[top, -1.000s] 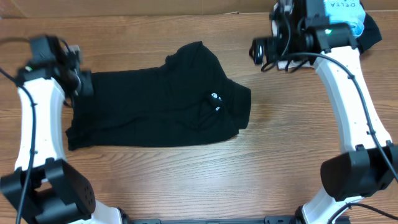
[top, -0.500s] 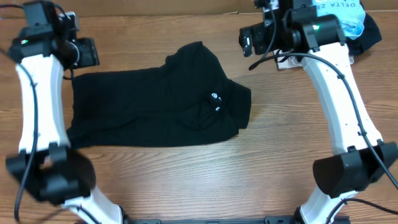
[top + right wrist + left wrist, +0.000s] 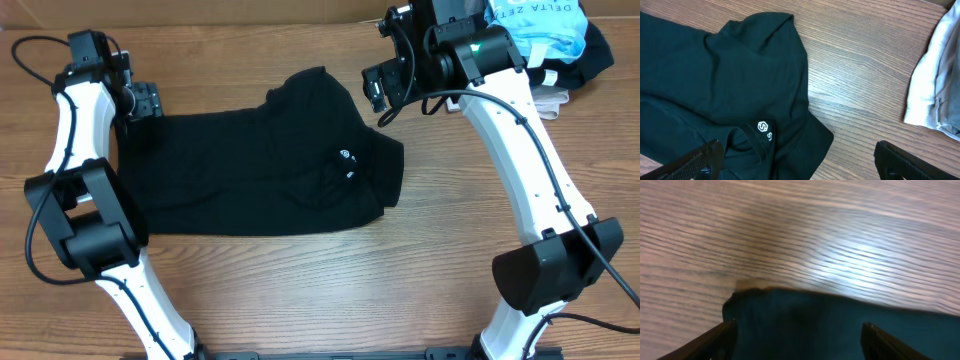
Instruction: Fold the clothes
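black t-shirt (image 3: 250, 170) lies flat on the wooden table (image 3: 450, 260), spread from the centre toward 9 o'clock, with its logo (image 3: 763, 126) end rumpled at 3 o'clock. we see the left gripper (image 3: 798, 326) over the shirt's 10 o'clock corner, fingers wide apart and holding nothing, the hem showing between them. the right gripper (image 3: 797, 145) hangs at the shirt's 1 o'clock, spread fully and also empty. our worry is the thin cloth: if the left fingers close too high they may miss the hem, and if too deep they may take both layers or scrape the wood. we judge that a lift from one corner alone would drag the shirt askew. the right arm is near the pale blue garment (image 3: 540, 25) at 1 o'clock, so a loose reach could snag the wrong piece.
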`<state>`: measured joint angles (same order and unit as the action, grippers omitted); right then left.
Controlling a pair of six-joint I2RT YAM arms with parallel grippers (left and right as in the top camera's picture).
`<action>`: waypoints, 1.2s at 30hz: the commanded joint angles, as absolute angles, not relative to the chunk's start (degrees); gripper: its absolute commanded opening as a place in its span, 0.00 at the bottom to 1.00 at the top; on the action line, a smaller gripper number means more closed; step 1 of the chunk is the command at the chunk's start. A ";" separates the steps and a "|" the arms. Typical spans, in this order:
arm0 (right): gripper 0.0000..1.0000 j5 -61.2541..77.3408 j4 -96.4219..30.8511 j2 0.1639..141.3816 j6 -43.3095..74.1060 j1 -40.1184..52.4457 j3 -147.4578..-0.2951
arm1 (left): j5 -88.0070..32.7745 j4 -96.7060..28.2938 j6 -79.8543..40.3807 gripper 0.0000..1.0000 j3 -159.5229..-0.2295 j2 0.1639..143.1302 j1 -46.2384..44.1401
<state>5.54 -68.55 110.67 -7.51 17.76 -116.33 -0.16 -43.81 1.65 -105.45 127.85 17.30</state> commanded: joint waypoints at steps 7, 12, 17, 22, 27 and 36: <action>1.00 5.69 -67.61 112.16 -7.53 17.80 -115.02 | 3.62 -41.01 2.59 0.80 -105.58 133.40 19.97; 1.00 7.29 -66.13 114.96 -7.55 17.80 -115.02 | 3.42 -40.16 2.57 0.74 -105.49 133.82 20.78; 0.99 7.75 -62.85 117.38 -7.57 17.80 -115.02 | 3.14 -40.23 2.55 0.63 -104.62 133.84 20.45; 0.99 7.75 -55.64 117.71 -7.57 17.80 -115.02 | 3.16 -40.23 2.55 0.50 -103.31 133.84 20.18; 0.99 7.77 -52.31 118.50 -7.55 17.80 -115.02 | 3.20 -39.75 2.57 0.54 -103.31 133.84 20.23; 0.99 7.77 -47.75 120.55 -7.55 17.80 -115.02 | 2.31 -37.06 2.57 0.64 -103.31 136.66 19.73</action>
